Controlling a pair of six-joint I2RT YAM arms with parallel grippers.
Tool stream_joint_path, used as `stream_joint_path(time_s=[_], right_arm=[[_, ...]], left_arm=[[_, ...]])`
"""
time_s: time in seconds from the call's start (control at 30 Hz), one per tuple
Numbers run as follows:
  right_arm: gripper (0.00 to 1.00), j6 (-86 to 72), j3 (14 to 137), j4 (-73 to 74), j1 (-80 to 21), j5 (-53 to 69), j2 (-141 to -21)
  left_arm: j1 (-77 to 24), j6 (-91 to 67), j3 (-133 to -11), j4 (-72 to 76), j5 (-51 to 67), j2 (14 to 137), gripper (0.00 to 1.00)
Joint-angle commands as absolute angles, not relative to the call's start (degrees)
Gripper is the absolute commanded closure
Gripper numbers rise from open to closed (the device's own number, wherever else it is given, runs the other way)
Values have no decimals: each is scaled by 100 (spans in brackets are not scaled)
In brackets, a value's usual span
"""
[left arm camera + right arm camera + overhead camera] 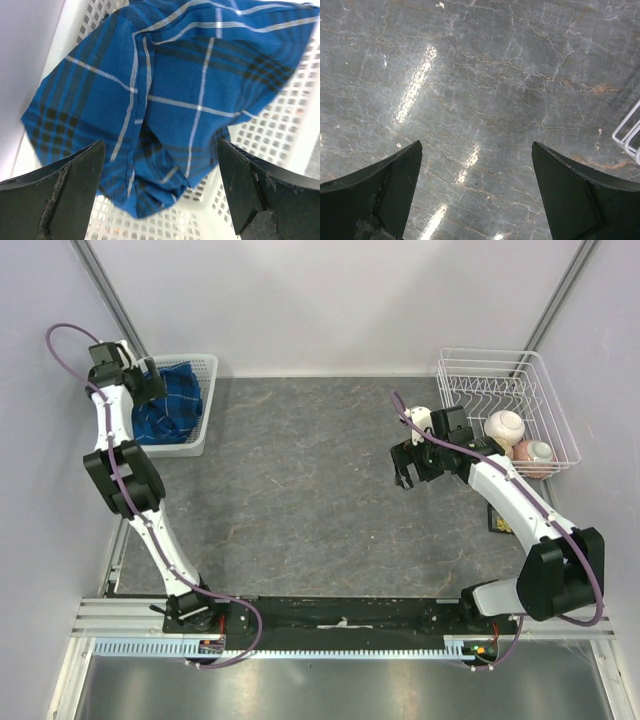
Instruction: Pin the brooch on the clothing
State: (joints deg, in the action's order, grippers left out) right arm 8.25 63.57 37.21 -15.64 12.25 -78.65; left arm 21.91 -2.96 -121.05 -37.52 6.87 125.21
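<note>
The clothing, a blue plaid shirt crossed with thin white and dark lines, is lying bunched in soft folds inside a white perforated basket at the far left corner of the grey table, one lobe of cloth sagging toward the basket floor. No collar, button or pocket is showing in the crumple, and the brooch is not showing in any view. The left gripper is hanging directly over the heap, jaws spread wide and holding nothing, apparently lining up to lift the shirt out so it can be laid flat. Well apart, the right gripper is hovering over bare tabletop, likewise parted and empty, beside a white wire rack carrying two bowls, seemingly waiting its turn.
</note>
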Motion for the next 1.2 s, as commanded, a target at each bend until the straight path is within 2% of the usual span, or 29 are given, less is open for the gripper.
stream_joint_path(time_s=[0.0, 0.3, 0.4, 0.43, 0.47, 0.57, 0.9, 1.17], right_arm=[[2, 923, 6337, 3639, -1573, 1301, -7989], [2, 984, 6381, 3647, -1565, 1169, -8130], [2, 1011, 6363, 3656, -1573, 1099, -8077], [2, 1037, 6346, 3674, -1565, 1064, -8034], [2, 1046, 6354, 3674, -1564, 1020, -8016], [2, 1099, 6372, 3691, -1573, 1028, -7954], [2, 1169, 6565, 3902, -1564, 1178, -7603], [2, 1107, 6820, 3999, -1573, 1204, -7444]], left_arm=[[2145, -9, -12524, -3366, 835, 13112, 1], [1978, 246, -12682, -3410, 1107, 14097, 3], [1986, 421, -13112, -3752, 1414, 14221, 55], [1986, 431, -13331, -3927, 1537, 14160, 92], [2004, 465, -13394, -4016, 2025, 14063, 98], [2004, 440, -13254, -4008, 2713, 13256, 98], [1829, -333, -13271, -3841, 3524, 10680, 98], [459, -431, -13193, -4122, 4164, 9563, 98]])
